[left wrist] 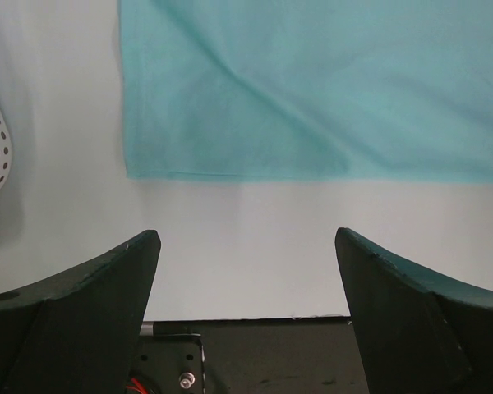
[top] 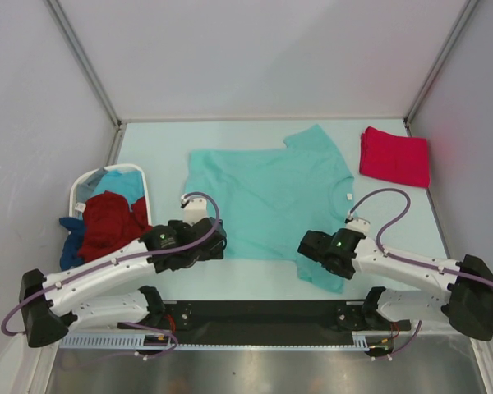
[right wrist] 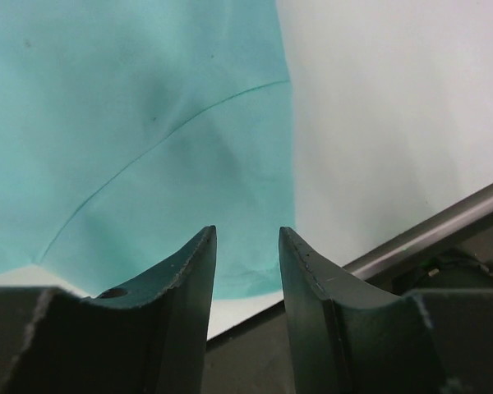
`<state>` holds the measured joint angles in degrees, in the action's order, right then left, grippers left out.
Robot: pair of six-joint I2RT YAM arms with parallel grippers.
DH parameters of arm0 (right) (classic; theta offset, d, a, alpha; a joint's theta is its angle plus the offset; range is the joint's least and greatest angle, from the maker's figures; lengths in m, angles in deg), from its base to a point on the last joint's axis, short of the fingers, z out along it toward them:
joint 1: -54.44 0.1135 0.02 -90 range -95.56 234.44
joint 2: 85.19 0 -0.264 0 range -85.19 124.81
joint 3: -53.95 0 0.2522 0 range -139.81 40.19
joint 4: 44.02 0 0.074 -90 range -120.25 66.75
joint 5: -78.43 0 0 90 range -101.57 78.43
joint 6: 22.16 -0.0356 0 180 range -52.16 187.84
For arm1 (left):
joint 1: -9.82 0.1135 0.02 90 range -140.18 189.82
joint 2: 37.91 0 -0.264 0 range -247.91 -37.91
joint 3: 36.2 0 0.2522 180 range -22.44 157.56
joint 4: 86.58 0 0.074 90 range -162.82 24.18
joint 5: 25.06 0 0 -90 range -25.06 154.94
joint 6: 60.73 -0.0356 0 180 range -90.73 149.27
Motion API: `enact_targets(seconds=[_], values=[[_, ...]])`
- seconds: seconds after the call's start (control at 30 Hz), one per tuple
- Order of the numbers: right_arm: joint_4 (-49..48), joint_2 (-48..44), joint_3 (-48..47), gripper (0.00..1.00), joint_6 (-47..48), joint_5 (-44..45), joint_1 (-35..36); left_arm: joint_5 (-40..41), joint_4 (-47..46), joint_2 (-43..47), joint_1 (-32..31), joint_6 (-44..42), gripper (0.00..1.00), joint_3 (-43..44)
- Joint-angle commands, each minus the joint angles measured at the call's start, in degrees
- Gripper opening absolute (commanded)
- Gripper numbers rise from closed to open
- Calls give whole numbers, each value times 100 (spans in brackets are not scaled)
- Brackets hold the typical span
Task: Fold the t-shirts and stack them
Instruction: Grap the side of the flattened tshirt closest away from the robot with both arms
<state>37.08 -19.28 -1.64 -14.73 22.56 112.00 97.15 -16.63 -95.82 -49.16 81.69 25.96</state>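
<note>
Spread wide short of the teal t-shirt's (top: 263, 197) hem, the left gripper (left wrist: 246, 234) may close on bare bench (left wrist: 66, 123); the right gripper (right wrist: 246, 231), slightly parted, holds nothing.

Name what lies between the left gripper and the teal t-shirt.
A bare strip of table separates the left gripper from the teal t-shirt; the left wrist view shows it.

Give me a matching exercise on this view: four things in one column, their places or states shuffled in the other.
1 light teal cloth t-shirt
2 bright pinkish-red cloth shirt
3 white perforated plastic laundry basket
4 left gripper

A folded, far right corner
B spread flat, centre
C jaws open, empty
D left side, heaped with clothes

Pairs: 1-B, 2-A, 3-D, 4-C
</note>
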Motion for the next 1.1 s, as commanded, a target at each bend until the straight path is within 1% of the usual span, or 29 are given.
enact_targets(seconds=[0.0,0.13,0.23,0.47,0.53,0.57,0.63,0.67,0.7,0.77,0.8,0.83,0.87,0.9,0.93,1.0,1.07], values=[[-483,45,236,41,337,155,-437,-56,-81,183,62,-101,94,-59],[-467,-16,219,41,539,199,-596,-48,-72,236,89,-145,94,-41],[-414,-34,210,41,558,77,-597,-48,-90,219,115,-171,94,-6],[-151,-43,298,41,57,-47,-132,-100,-204,149,141,-197,94,-24],[-10,-34,166,40,-171,128,114,-109,-231,122,150,-197,94,-15],[217,-43,79,40,-303,251,411,-127,-239,122,150,-197,94,-15],[446,-8,-308,40,-637,671,659,-136,-266,105,150,-197,94,2],[743,79,-492,40,-742,813,790,-136,-292,104,150,-197,94,11],[868,141,-807,40,-857,1154,835,-136,-301,87,150,-197,94,20],[1167,264,-1160,40,-893,1525,880,-118,-319,43,150,-224,94,55],[1212,386,-1309,40,-849,1857,871,-109,-319,34,150,-233,94,73],[1186,457,-1615,41,-649,1974,836,-109,-310,17,150,-250,94,82],[1134,527,-1723,41,-516,2010,757,-109,-301,-18,150,-259,94,125],[1055,641,-1802,41,-341,1862,539,-74,-284,-19,150,-250,94,143],[854,660,-1794,41,-122,1747,467,-65,-266,-27,150,-241,94,152],[686,634,-1602,40,-102,1449,423,-48,-222,16,150,-206,94,161],[474,432,-1172,39,-259,1211,467,-57,-187,52,159,-154,94,135]])
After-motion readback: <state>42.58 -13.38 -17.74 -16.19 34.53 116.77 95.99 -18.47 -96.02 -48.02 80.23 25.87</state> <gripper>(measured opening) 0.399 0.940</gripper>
